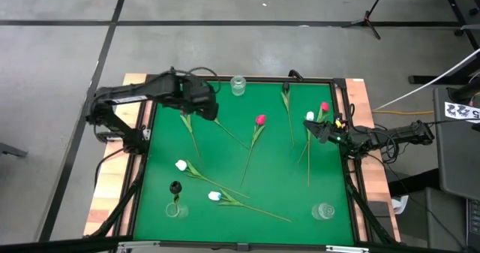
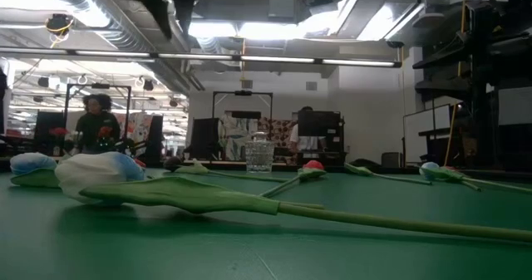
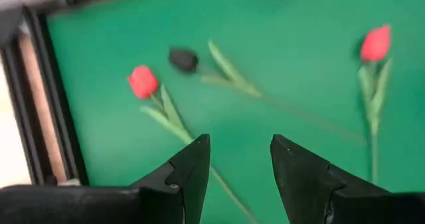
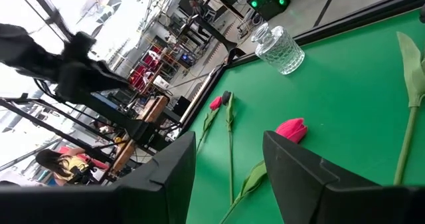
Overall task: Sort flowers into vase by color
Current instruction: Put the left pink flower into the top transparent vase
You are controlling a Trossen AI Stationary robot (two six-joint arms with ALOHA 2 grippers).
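Observation:
Tulips lie flat on the green table. A red one is in the middle, a red and a white one at the right, and two white ones near left. My left gripper hangs open at the far left, pointing steeply down over a red tulip and a black tulip, touching neither. My right gripper waits open at the right edge. A black head shows just above the near-left vase.
A glass vase stands at the far edge and another at the near right. The raised dark table frame runs close beside the left gripper. In the low view a white tulip lies right before the camera. People show in the room behind.

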